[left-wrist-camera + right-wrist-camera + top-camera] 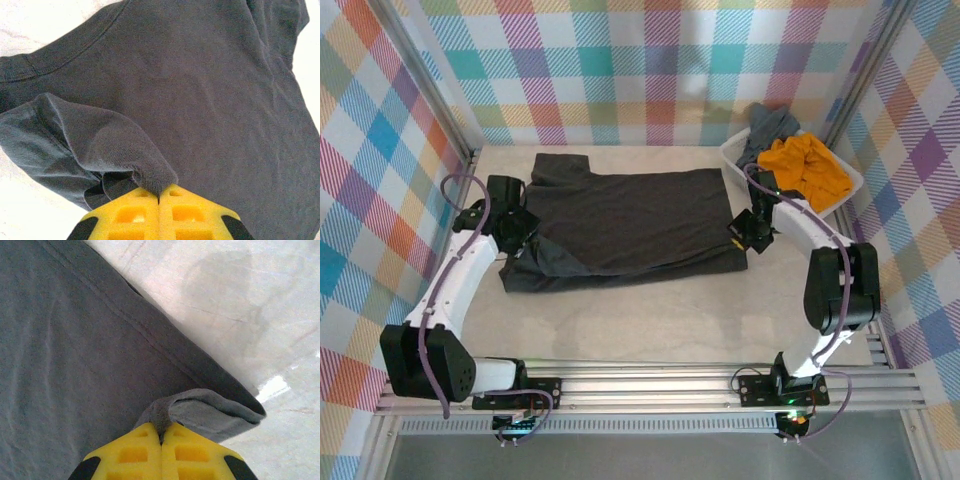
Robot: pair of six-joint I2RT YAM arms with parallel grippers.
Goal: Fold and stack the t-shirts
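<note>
While our left gripper point(159, 196) pinched a lifted sleeve fold and our right gripper point(161, 434) a hem corner, we saw the dark charcoal t-shirt point(620, 225) spread flat between them, softly creased. Beyond the right gripper, a mustard-orange t-shirt point(805, 168) and a slate grey t-shirt point(770, 125) lay heaped in a white basket point(732, 153).
</note>
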